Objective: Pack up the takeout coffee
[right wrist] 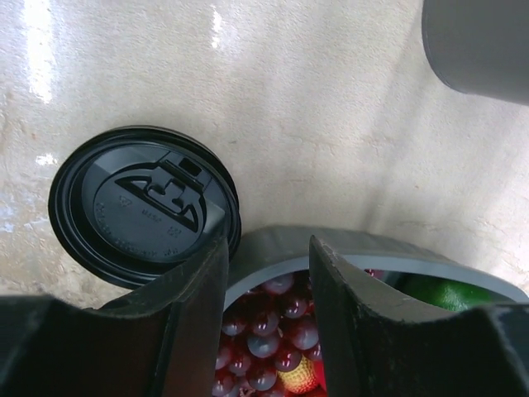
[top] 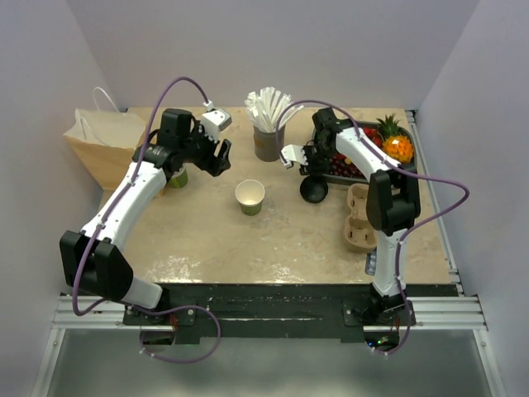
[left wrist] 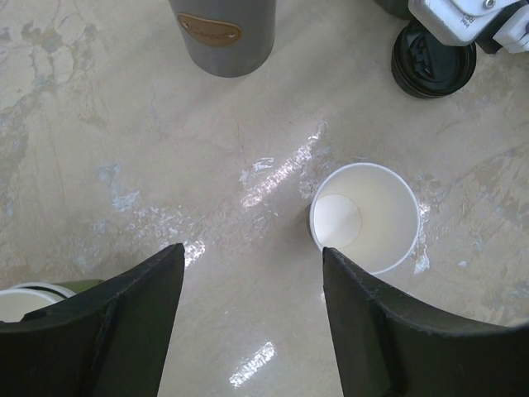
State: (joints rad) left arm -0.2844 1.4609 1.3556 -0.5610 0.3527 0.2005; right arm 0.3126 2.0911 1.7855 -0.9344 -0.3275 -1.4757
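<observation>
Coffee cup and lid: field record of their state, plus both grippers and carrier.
cup: paper cup upright, centre of table, no lid, empty inside
lid: black lid on table beside fruit tray
left gripper: open, empty, above table near cup
right gripper: open, empty, over tray rim by lid
carrier: cardboard carrier on right side, no cup in it

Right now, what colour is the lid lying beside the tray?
Black lid, best in right wrist view.
</observation>
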